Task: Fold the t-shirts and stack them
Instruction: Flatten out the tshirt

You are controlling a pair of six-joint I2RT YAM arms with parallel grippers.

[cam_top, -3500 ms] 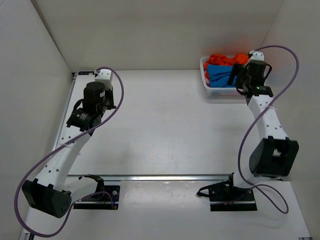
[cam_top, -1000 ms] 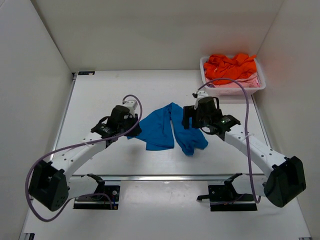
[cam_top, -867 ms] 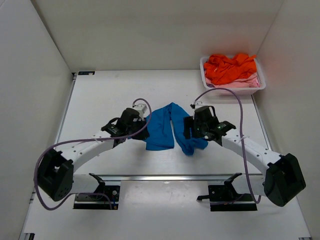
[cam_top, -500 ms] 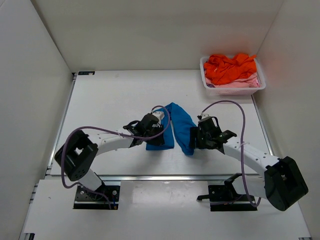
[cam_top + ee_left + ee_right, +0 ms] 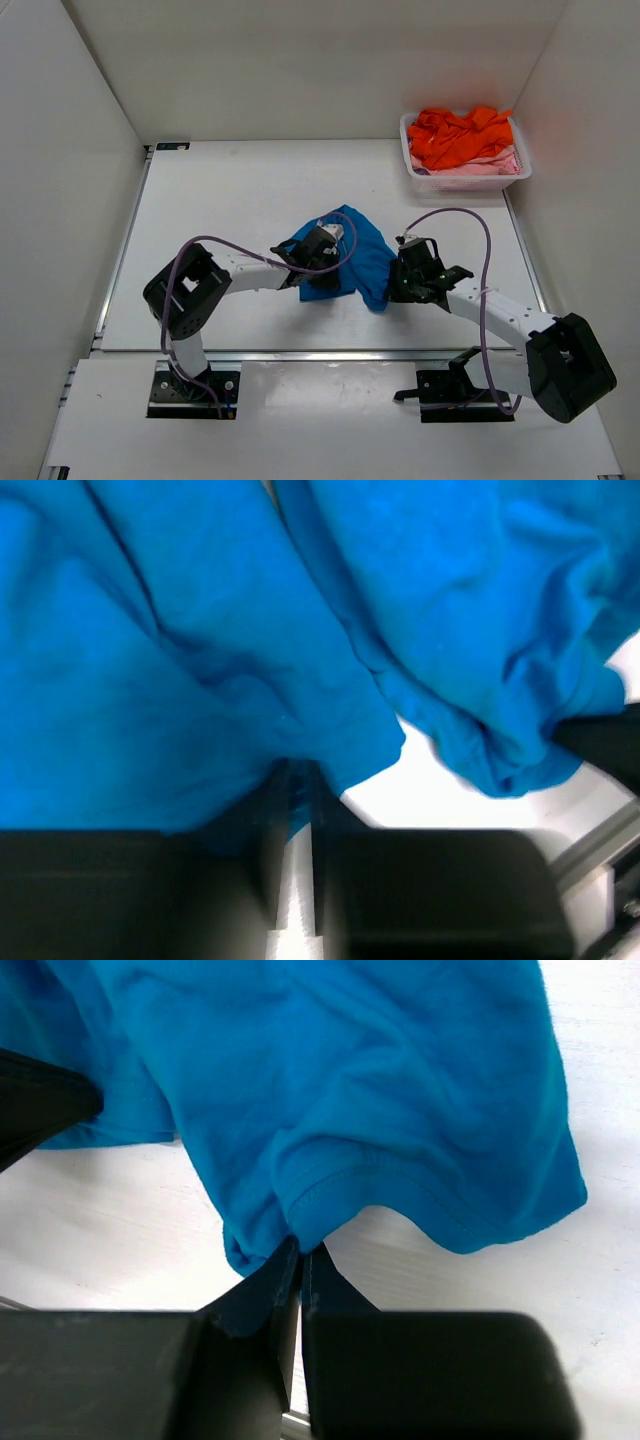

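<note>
Two grippers are clenched on the blue t-shirt point(image 5: 372, 255), bunched mid-table point(image 5: 230, 190); a fold is pinched by the left gripper point(image 5: 292, 780), a hemmed edge by the right gripper point(image 5: 300, 1252). An orange t-shirt point(image 5: 460, 135) and a pink t-shirt point(image 5: 480, 169) are heaped in the white basket point(image 5: 465, 183), well apart at the far right.

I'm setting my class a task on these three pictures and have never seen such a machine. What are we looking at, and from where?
These are two robot arms bolted at the near edge of a table. The wide picture looks down from above and behind them. The other two come from a small camera on each wrist. In the middle is a crumpled blue t-shirt. The left arm's fingers are shut on a fold of it, and the right arm's fingers are shut on a stitched hem. At the far right corner a white basket holds orange shirts over pink cloth.
</note>
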